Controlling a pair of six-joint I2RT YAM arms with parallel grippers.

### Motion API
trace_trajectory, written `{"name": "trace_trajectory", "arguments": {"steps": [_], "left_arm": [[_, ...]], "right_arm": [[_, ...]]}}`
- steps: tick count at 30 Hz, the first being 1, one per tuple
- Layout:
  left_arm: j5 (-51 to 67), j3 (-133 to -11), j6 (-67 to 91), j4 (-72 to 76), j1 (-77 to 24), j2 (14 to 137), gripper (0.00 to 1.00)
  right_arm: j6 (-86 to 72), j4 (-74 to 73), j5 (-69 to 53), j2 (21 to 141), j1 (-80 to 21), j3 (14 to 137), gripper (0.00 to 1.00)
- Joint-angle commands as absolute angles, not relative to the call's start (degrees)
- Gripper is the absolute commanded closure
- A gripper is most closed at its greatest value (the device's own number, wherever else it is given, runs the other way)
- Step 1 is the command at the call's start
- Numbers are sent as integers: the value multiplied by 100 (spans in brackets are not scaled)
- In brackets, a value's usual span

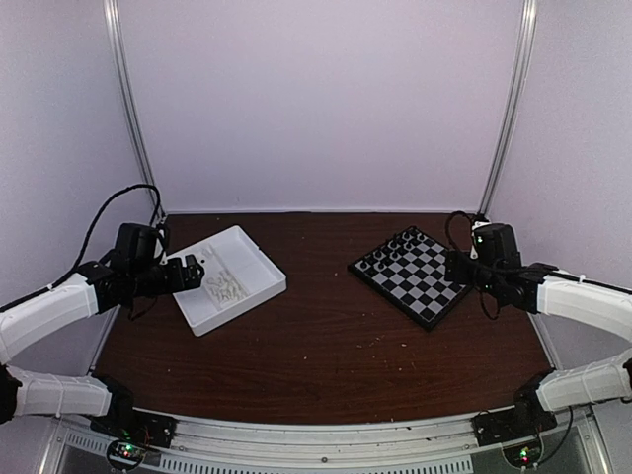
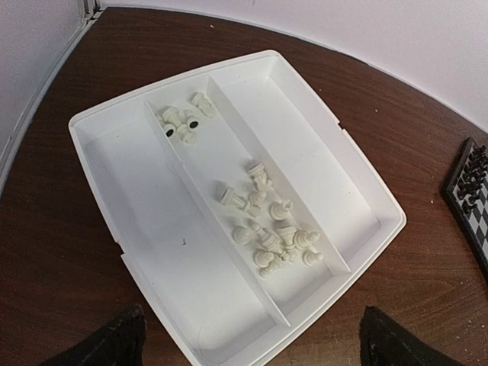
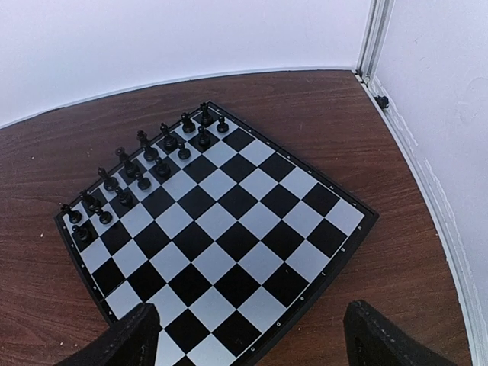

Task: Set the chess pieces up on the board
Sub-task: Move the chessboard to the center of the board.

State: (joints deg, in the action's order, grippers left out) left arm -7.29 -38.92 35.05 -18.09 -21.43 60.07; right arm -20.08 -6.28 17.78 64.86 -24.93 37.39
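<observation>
- Right now, the many tiny white plastic chess pieces are lying tumbled in the middle compartment of the white compartmented plastic tray. They are just ahead of the left gripper and between the lines of its black fingers. A smaller cluster is sitting farther ahead in the same compartment.
- These fingers are standing spread wide and carrying nothing, hanging above the tray's near corner.
- The small square chessboard, chequered black and pale grey with a black rim, is lying ahead of the right gripper, its near corner reaching in between the two fingers. These are also standing wide apart and empty.
- Tiny black chessmen are filling the two rows along the board edge far ahead and to the left of those fingers. The opposite rows, towards the right-hand finger, are showing only bare squares.
- Judging by this, the step in hand is the first pick of a white piece, since none is standing on the board.
- To do it well, the left arm should be aiming at a piece lying apart from the heap. It should be narrowing its fingers before descending so both fit inside the compartment walls, pinching the piece's body, and lifting straight up.
- Both tray and board are resting well apart on the dark brown wooden table.
</observation>
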Motion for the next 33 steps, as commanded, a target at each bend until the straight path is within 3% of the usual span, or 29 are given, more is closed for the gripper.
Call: {"name": "trace_trajectory", "arguments": {"steps": [1, 15, 18, 33], "left_arm": [[-714, -4098, 3437, -1823, -2136, 6123, 2], [-947, -4360, 3451, -2206, -2128, 6451, 2], [-1018, -4350, 3533, -2239, -2113, 6491, 2], [-150, -4422, 3909, -2722, -752, 7125, 2]], "right_arm": [[-2005, -570, 1782, 6537, -2469, 3865, 13], [-1828, -576, 1318, 6561, -1980, 4038, 13], [-2006, -529, 668, 6727, -1555, 4130, 13], [-2803, -900, -1888, 10039, 477, 6372, 15]]}}
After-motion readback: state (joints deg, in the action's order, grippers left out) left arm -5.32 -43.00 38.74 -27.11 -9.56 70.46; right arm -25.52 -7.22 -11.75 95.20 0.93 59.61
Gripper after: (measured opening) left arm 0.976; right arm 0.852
